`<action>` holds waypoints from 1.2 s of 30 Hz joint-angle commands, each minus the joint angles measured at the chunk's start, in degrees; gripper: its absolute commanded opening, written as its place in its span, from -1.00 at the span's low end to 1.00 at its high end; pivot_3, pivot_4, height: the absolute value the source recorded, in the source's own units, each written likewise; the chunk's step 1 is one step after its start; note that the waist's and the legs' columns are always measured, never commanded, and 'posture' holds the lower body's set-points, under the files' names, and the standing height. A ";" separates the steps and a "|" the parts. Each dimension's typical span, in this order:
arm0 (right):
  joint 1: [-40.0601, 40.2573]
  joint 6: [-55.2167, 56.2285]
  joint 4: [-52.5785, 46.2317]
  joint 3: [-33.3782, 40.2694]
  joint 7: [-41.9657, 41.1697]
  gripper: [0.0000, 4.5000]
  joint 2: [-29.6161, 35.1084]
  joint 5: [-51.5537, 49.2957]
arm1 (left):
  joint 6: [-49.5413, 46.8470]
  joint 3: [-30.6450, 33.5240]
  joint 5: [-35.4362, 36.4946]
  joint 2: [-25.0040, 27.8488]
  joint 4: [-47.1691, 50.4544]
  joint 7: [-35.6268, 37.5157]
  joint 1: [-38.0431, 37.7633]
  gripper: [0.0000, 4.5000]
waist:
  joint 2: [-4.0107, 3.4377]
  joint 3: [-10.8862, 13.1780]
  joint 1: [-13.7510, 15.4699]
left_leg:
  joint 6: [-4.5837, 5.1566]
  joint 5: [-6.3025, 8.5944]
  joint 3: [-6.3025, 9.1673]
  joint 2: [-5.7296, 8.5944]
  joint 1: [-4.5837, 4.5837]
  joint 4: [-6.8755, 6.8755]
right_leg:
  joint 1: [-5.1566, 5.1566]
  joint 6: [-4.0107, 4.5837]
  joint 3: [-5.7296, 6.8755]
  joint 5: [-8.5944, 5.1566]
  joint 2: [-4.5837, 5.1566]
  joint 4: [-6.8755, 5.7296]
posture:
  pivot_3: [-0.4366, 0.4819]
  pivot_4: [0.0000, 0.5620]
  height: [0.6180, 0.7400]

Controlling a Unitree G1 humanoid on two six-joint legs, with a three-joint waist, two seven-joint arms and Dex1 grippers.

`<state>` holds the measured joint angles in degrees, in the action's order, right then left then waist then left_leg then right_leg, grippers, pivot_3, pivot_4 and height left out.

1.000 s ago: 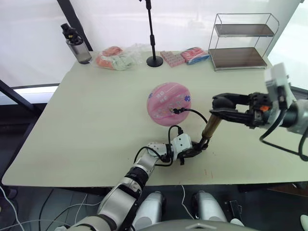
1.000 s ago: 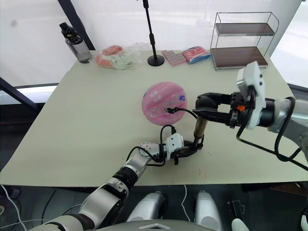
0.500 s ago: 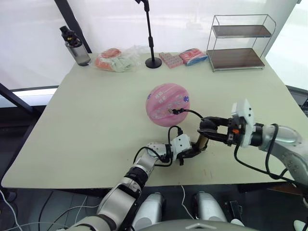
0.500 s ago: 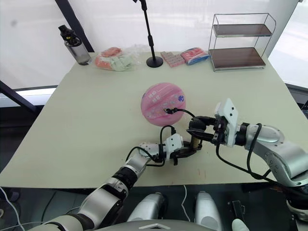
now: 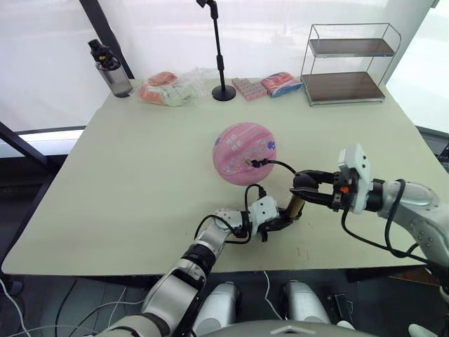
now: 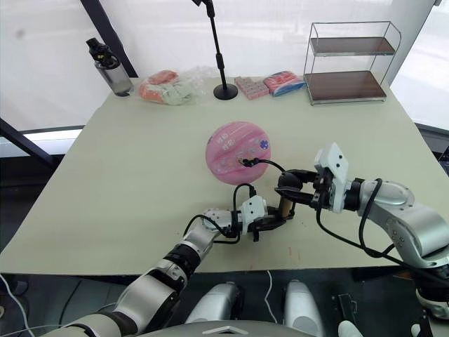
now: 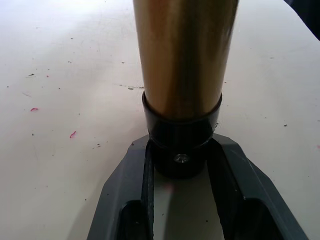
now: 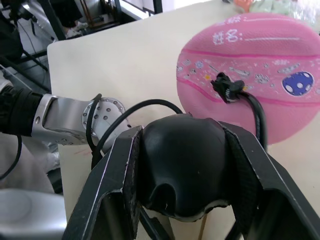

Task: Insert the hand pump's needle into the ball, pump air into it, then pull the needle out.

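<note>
With the left end effector [image 5: 286, 219] clamped on the hand pump [image 5: 295, 205] base and the right end effector [image 5: 303, 189] closed around its handle, at 5 o'clock from the ball [image 5: 245, 152] on the surface [image 5: 140, 168], an off-axis stroke could jerk the hose and dislodge the needle [image 8: 226, 87].
</note>
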<state>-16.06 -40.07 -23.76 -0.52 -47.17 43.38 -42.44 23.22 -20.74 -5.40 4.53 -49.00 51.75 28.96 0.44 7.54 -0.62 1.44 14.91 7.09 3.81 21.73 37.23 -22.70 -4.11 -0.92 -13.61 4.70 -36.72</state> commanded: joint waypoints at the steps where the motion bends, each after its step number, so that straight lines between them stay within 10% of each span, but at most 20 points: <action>1: -5.86 -4.54 -2.96 7.46 -0.27 -0.25 3.37 -6.68 | -1.15 -0.75 -1.56 1.05 -3.50 0.37 -1.93 -0.53 | -0.06 0.24 0.11 | 0.00 0.00 0.00 0.02 0.03 0.01 | -0.01 0.01 0.00 0.01 0.03 0.01 | -0.05 -0.47 1.00; 22: -25.81 -19.42 2.87 18.02 1.81 -0.25 13.88 -27.75 | -0.96 -0.93 -1.24 0.58 -3.93 0.16 -1.44 -0.53 | 0.03 0.70 0.58 | 0.01 0.00 0.02 0.03 0.20 0.01 | -0.13 0.02 0.07 0.01 0.11 0.05 | -0.05 -0.47 1.00; 36: -15.40 -13.92 -1.95 10.28 -0.08 -0.25 11.15 -16.85 | -1.15 -0.74 -1.04 0.70 -3.55 -0.16 -1.65 -0.53 | 0.03 0.67 1.12 | 0.00 0.00 -0.08 0.00 0.30 0.01 | -0.37 0.02 -0.02 0.02 0.06 -0.02 | -0.05 -0.47 1.00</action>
<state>-32.76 -55.50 -24.54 11.49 -47.27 54.94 -62.39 23.86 -20.80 -4.47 4.03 -49.09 51.66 29.32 0.47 8.21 0.50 1.44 14.91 6.99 3.81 22.01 37.24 -23.06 -4.09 -0.96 -13.59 4.76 -36.75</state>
